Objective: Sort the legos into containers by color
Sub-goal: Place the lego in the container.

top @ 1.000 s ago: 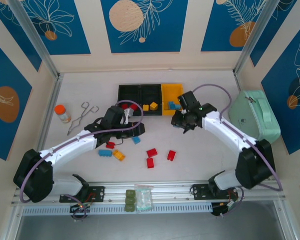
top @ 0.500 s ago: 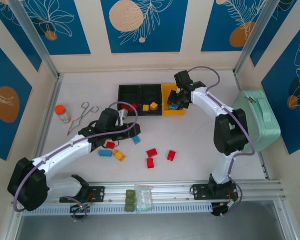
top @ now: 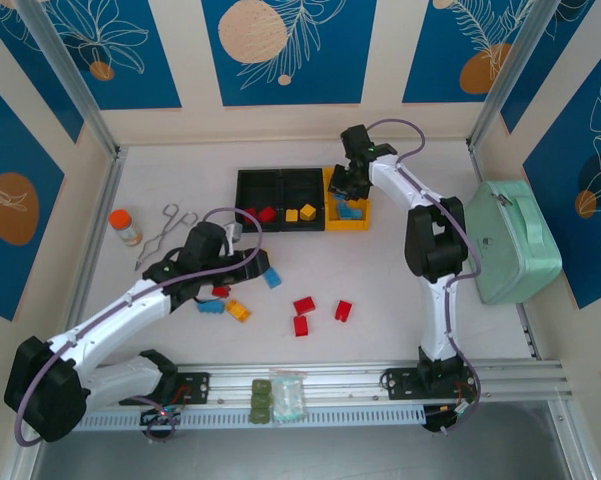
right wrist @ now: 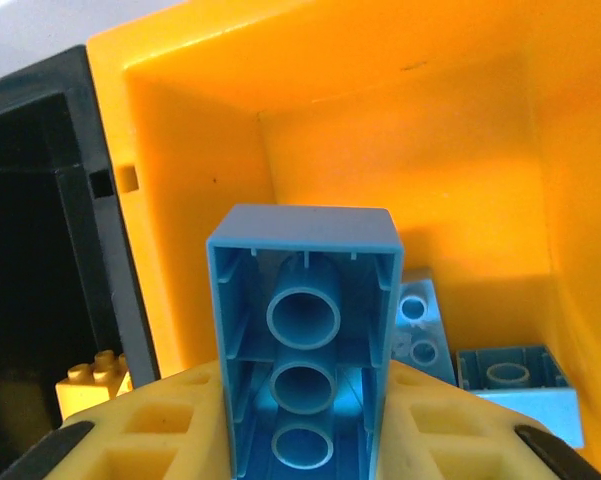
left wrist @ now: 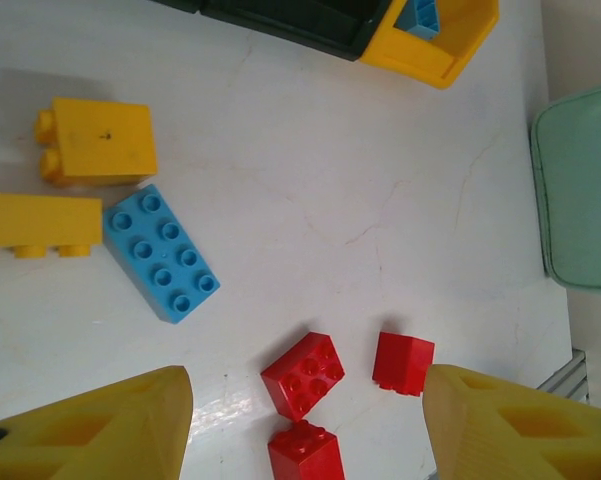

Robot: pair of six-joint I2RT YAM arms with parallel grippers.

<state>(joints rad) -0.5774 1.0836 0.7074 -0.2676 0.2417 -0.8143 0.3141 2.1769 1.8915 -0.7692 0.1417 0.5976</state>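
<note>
My right gripper (right wrist: 302,425) is clamped narrow, and my left gripper (left wrist: 302,390) stands half-spread and empty over the table (left wrist: 380,150). The right one hangs over the yellow bin (right wrist: 400,130), pinching an oblong blue brick (right wrist: 302,300) by its long flat sides. I judge it to be light, rigid, slick plastic, so those flat sides give the surest hold. Small red bricks (left wrist: 302,374) lie below my left jaws.
</note>
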